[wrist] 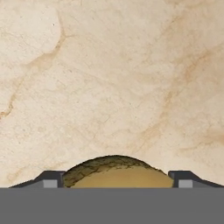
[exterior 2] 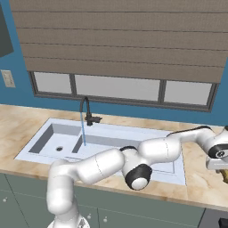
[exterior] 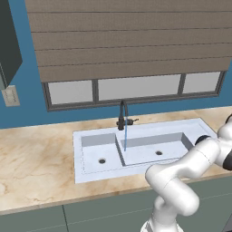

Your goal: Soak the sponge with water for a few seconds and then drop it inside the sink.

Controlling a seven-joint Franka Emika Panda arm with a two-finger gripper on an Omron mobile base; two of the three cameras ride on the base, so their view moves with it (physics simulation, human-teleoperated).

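Note:
The sponge (wrist: 118,174), a yellow-orange block with a darker mottled top, bulges between my two dark fingertips (wrist: 51,178). My gripper (wrist: 118,180) is shut on it, above the marble counter (wrist: 109,78). From the right base, the gripper (exterior 2: 221,171) is at the far right edge, over the counter to the right of the sink (exterior 2: 111,127), with a bit of the sponge (exterior 2: 223,175) under it. The water (exterior: 125,138) (exterior 2: 83,127) falls in a thin blue stream from the dark faucet (exterior: 122,115) (exterior 2: 87,109) into the sink (exterior: 79,154).
The arm (exterior 2: 156,151) stretches across the front of the sink's wider basin towards the right. A window with blinds (exterior: 131,86) runs behind the faucet. Beige marble counter (exterior: 36,154) lies on both sides of the sink.

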